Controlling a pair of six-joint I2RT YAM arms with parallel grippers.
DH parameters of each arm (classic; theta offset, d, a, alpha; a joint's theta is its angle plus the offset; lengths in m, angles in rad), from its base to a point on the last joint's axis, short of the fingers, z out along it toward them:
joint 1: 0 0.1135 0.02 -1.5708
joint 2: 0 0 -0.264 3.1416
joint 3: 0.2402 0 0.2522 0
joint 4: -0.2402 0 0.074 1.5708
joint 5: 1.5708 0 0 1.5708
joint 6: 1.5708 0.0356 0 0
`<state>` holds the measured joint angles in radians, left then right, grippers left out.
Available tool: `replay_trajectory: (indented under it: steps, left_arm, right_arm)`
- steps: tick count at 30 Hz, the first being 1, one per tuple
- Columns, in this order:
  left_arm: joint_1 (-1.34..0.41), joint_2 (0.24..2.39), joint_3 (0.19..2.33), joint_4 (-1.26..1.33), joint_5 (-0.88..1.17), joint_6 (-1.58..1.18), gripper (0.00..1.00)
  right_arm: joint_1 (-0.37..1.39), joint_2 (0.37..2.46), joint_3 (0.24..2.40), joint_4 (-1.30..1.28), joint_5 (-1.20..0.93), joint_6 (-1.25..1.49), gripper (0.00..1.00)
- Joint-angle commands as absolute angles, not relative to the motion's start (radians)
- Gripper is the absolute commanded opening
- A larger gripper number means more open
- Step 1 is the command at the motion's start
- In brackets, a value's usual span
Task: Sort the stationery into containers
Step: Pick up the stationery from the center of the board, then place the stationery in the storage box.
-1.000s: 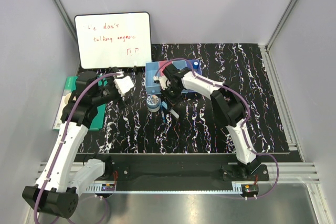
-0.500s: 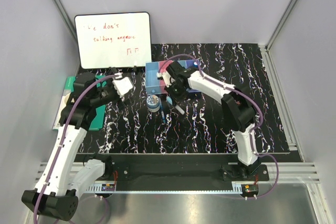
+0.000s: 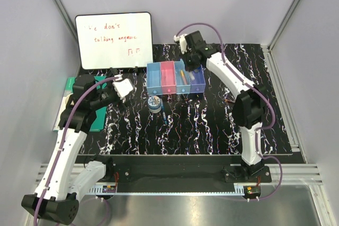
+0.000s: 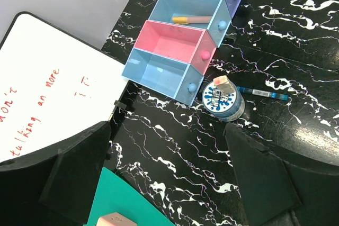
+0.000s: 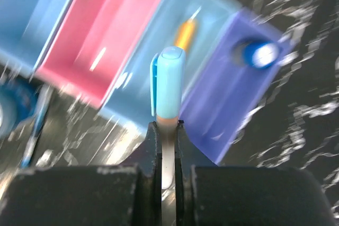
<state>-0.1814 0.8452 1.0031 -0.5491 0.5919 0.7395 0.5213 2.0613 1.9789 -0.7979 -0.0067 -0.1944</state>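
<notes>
- Four joined bins are our landmark. The right gripper hangs over them, clamped on a light-blue-capped pen.
- We see an orange pen in the third bin and a blue-capped cylinder in the purple one.
- Tape roll and blue pen lie just in front of the bins.
- Left gripper is spread wide and empty, left of the bins.

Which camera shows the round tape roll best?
The left wrist view: the tape roll is close, sharp and whole. In the top view it looks tiny. The right wrist view shows only a blue blur at the left edge, maybe it.
</notes>
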Motion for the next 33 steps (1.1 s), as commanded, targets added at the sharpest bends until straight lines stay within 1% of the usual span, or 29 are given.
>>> replay_trajectory:
  steps: [1,4,7,12,21,33]
  left_arm:
    - [-0.175,0.848,0.997,-0.508,0.618,0.738,0.96]
    - [-0.175,0.862,0.997,-0.506,0.624,0.747,0.96]
    - [-0.175,0.876,0.996,-0.508,0.630,0.752,0.96]
    - [-0.175,0.894,0.989,-0.506,0.646,0.764,0.96]
    - [-0.175,0.923,0.991,-0.502,0.658,0.773,0.95]
    - [-0.175,0.945,0.996,-0.486,0.672,0.776,0.95]
  right_arm:
    - [0.492,2.173,2.140,-0.753,0.043,-0.215,0.00]
    - [0.492,2.247,2.277,-0.753,0.023,-0.215,0.00]
    - [0.492,2.308,2.370,-0.752,0.008,-0.207,0.00]
    - [0.489,2.371,2.431,-0.752,0.002,-0.201,0.00]
    - [0.489,2.399,2.381,-0.749,-0.028,-0.167,0.00]
    - [0.492,2.384,2.229,-0.742,-0.038,-0.130,0.00]
